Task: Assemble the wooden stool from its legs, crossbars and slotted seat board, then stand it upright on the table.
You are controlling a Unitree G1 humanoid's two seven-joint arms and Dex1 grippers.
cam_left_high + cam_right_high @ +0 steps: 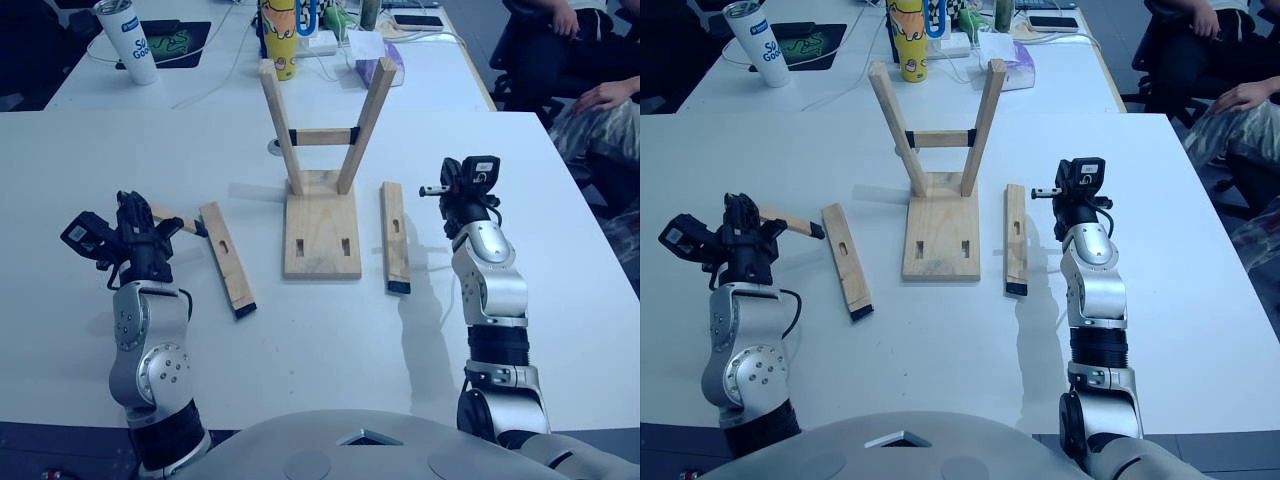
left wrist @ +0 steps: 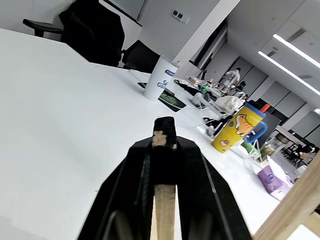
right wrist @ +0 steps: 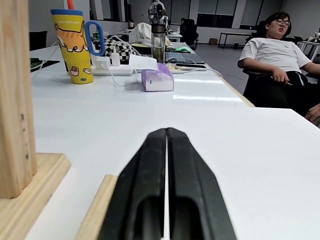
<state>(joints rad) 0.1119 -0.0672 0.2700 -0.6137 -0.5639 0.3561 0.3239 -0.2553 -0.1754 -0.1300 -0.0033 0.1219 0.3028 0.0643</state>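
The table (image 1: 300, 350) carries the seat board (image 1: 322, 240) flat at mid-surface, underside up, with two legs (image 1: 281, 125) plugged into its far slots and braced by a crossbar (image 1: 325, 136). The near pair of slots is open, so the build is probably about half done. One loose leg (image 1: 227, 257) lies left of the board and another (image 1: 394, 235) lies right of it, each on its own arm's side and presumably staged for those slots. Smallest items: the left gripper (image 1: 148, 228) is clamped on the second crossbar (image 1: 178, 220) near the left leg's far end, and the right gripper (image 3: 166, 145) has its fingers pressed together on nothing, beside the right leg.

Probable crossbar (image 2: 162, 215) mostly hidden between left jaws, upright leg (image 3: 15, 95) cut off at picture's edge
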